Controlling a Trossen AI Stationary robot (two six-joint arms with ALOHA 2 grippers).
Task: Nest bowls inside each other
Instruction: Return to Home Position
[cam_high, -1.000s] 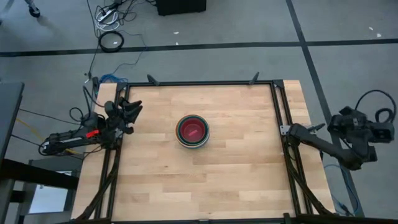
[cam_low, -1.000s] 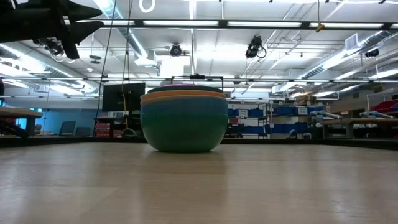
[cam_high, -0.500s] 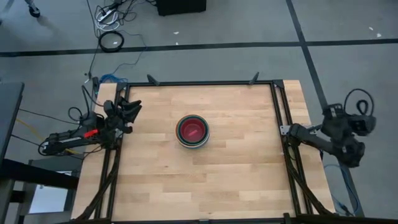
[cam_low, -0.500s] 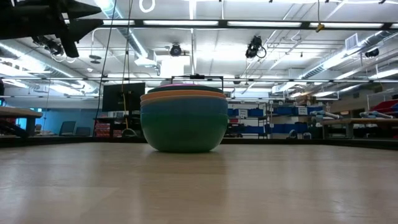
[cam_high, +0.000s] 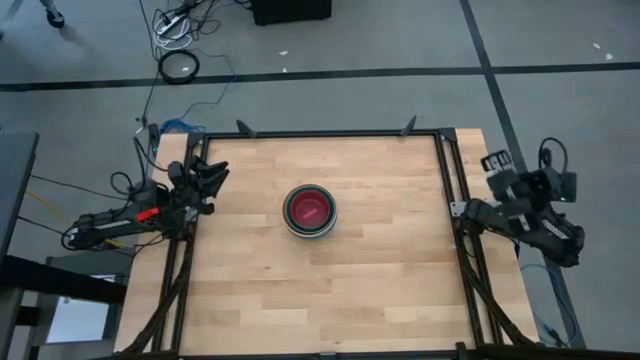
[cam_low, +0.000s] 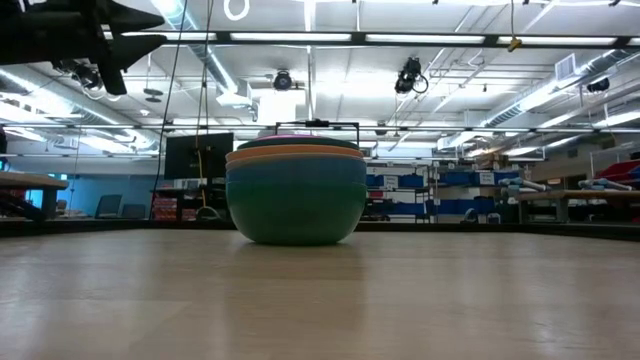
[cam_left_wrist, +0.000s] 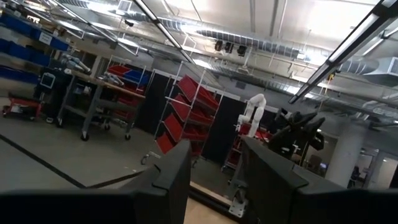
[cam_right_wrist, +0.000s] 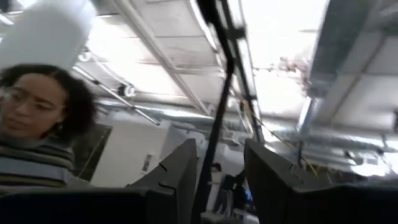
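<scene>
Stack of nested bowls (cam_high: 310, 210) at centre of table (cam_high: 380, 290), red innermost. Well apart from left gripper (cam_high: 217, 176) at left edge and right gripper (cam_high: 496, 162) beyond right edge. Both slightly parted, holding nothing.

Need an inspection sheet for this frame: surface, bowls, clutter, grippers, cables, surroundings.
Surface: wood table, black frame.
Job's things: bowls nested in one stack at table centre, red bowl innermost.
Clutter: nothing seen.
Grippers: left gripper at the table's left edge, open, empty; right gripper off the right edge, open, empty.
Cables: cable coil on the floor beyond the table; leads by the left arm.
Surroundings: person in the right wrist view; racks in the left.
</scene>
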